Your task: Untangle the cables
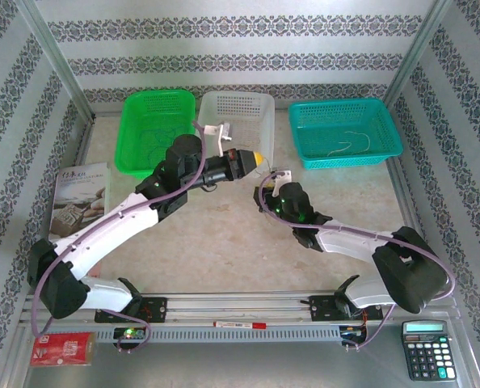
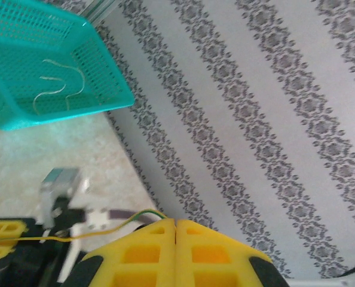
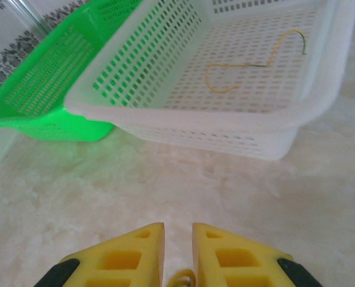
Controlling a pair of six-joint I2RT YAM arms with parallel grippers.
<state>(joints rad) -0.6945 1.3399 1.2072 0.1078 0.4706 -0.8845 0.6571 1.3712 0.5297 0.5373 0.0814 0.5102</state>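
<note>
Yellow plastic fingers of the left gripper (image 2: 176,226) are pressed flat together in the left wrist view, leaving only a seam. A thin yellow-green wire strand (image 2: 106,229) comes in from the lower left edge and ends at that seam, pinched there. At upper left, a teal perforated plastic basket (image 2: 70,116) stands on the pale stone-patterned table (image 2: 22,155). Several whitish curly strands (image 2: 53,89) lie on its floor.

In the right wrist view, the right gripper (image 3: 177,230) hangs over the table with its yellow fingers a narrow slit apart. A small curl of yellow strand (image 3: 183,278) shows low in that slit; I cannot tell whether the pads pinch it. Just ahead, a white perforated plastic basket (image 3: 195,128) holds one yellow curly wire strand (image 3: 249,64). A bright green perforated plastic basket (image 3: 46,98) touches its left side.

From above, both grippers meet mid-table, just in front of the white basket, which stands between the green and teal ones. The strands there are too fine to trace. A black pocket calculator (image 1: 427,349) lies at the near right corner.
</note>
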